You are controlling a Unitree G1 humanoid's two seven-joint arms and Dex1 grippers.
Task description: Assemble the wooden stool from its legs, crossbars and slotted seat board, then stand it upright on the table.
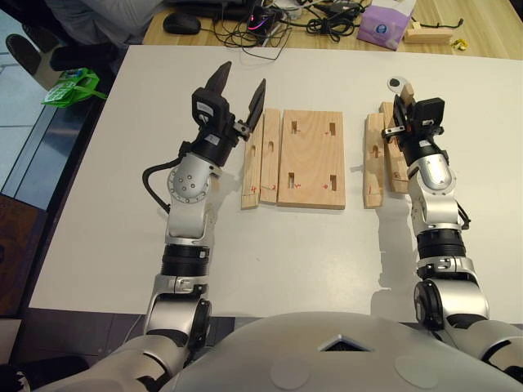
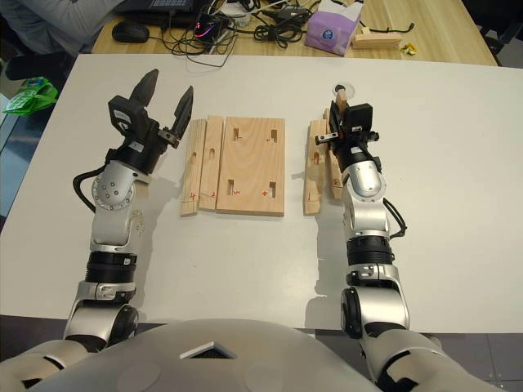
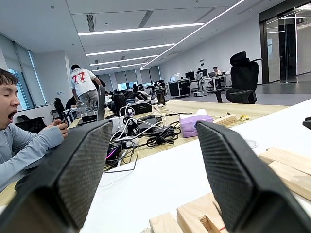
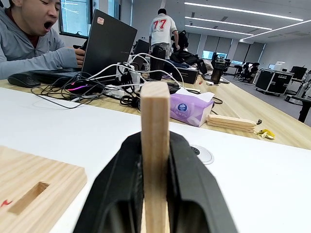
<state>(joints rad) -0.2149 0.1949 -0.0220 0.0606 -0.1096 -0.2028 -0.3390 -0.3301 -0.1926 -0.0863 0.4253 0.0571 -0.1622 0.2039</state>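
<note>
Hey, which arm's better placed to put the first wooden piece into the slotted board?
Probably the right: the right tool is shut on a wooden bar, close beside the board. The left tool is open and holds nothing.

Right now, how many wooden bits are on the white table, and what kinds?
Seat board: 1
Long pieces left of it: 2
Long pieces right of it: 2
Held piece in right tool: 1, not one of those two
Total: 6
</note>
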